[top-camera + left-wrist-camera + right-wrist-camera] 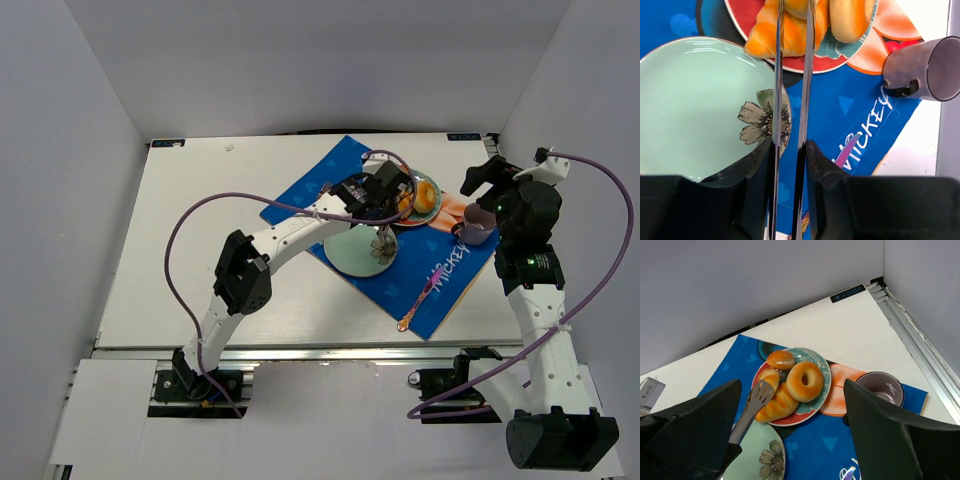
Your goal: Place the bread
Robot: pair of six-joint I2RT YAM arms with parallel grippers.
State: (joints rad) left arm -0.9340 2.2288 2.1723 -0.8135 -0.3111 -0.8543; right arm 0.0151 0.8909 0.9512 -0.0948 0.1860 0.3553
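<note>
The bread [779, 404], a ridged golden-orange roll, lies on the red and teal plate [823, 366] beside a doughnut [807, 381] and a small bun [781, 360]. My left gripper [790, 146] is shut on metal tongs [778, 100]. Their slotted tip [759, 391] hangs in the air above the plates. In the left wrist view the two blades cross the bread [760, 41], but they do not pinch it. My right gripper [791, 386] is open and holds nothing, above the mat near the cup [882, 386]. From above, the left gripper [378, 195] reaches over the pastry plate [432, 214].
A pale green plate [690, 110] with a flower print lies on the blue mat [320, 185], just nearer than the pastry plate. A purple cup [475, 232] stands at the mat's right, under the right gripper [483, 180]. A knife [420, 300] lies on the mat's near corner.
</note>
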